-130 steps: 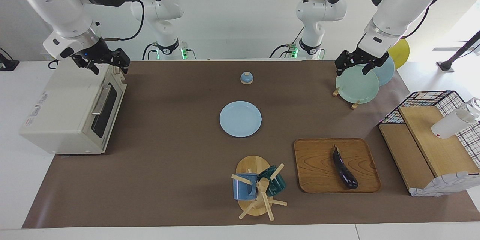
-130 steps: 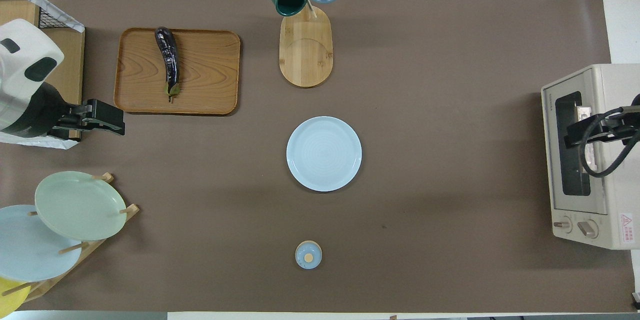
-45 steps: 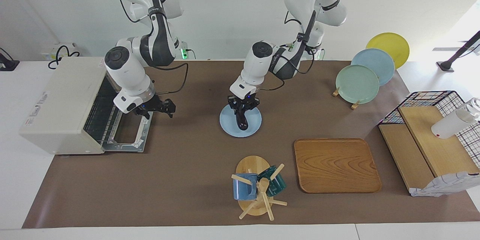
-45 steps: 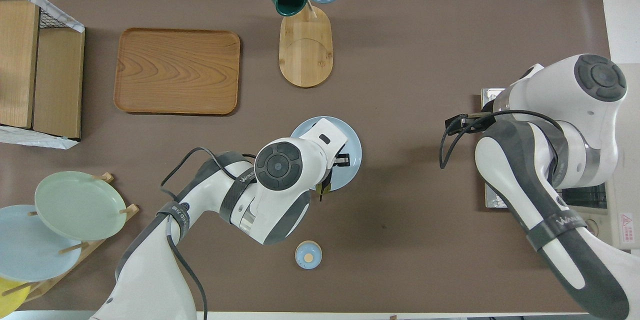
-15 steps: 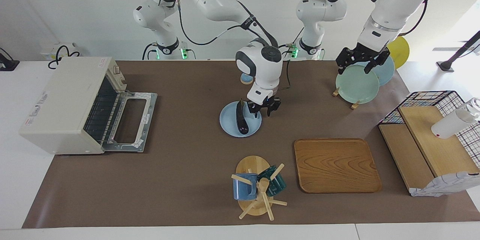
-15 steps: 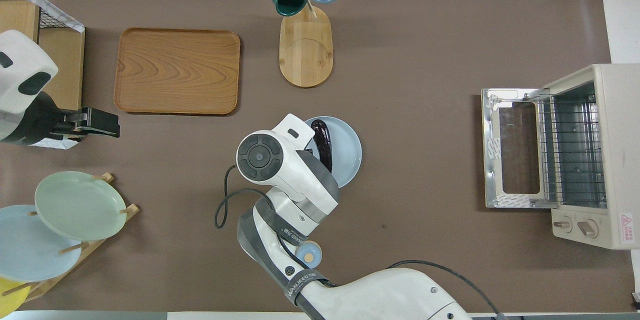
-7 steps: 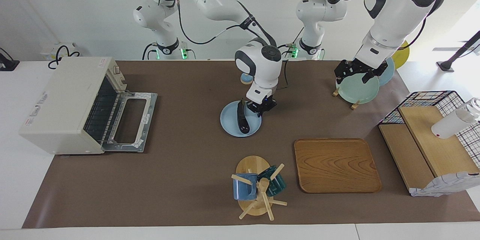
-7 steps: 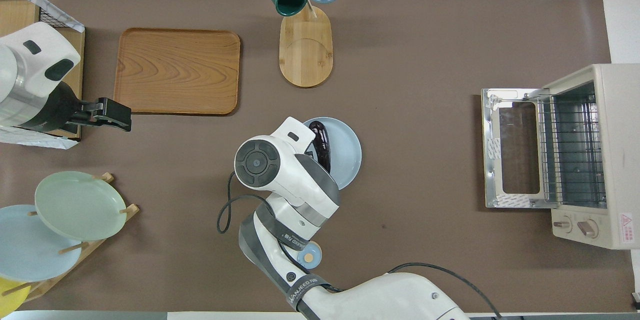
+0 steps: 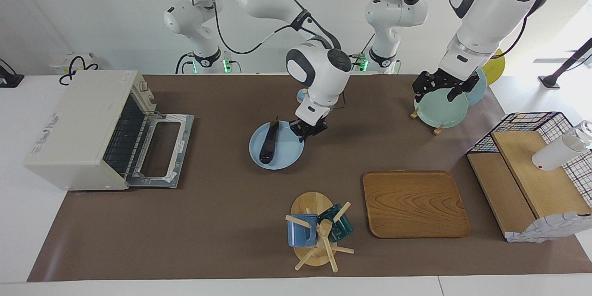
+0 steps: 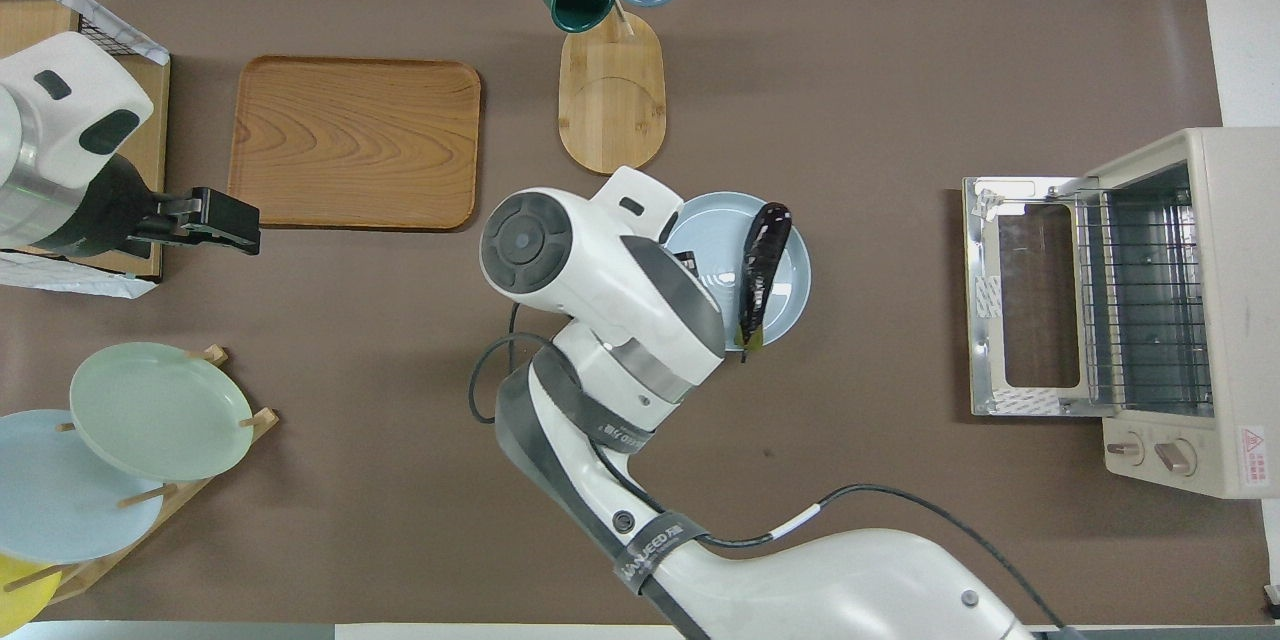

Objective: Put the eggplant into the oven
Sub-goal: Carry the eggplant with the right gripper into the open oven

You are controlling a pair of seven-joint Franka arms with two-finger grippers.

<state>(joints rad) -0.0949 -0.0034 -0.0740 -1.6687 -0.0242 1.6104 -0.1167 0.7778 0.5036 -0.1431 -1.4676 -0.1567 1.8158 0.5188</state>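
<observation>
The dark purple eggplant (image 9: 268, 143) lies on a light blue plate (image 9: 286, 159), also seen in the overhead view as eggplant (image 10: 757, 270) on plate (image 10: 790, 290). My right gripper (image 9: 305, 128) is shut on the plate's rim, at the side toward the left arm's end; in the overhead view its own hand hides it. The cream oven (image 9: 78, 125) stands at the right arm's end with its door (image 9: 162, 148) dropped open and the wire rack showing. My left gripper (image 9: 437, 87) waits open between the plate rack and the wooden tray.
A mug tree (image 9: 319, 231) with two mugs and a wooden tray (image 9: 414, 203) lie farther from the robots than the plate. A rack of plates (image 9: 439, 106) and a wire basket with wooden shelves (image 9: 532, 166) stand at the left arm's end.
The right gripper has closed on the plate's rim and moved the plate, with the eggplant on it, toward the oven. The eggplant has turned on the plate. The left arm has barely moved.
</observation>
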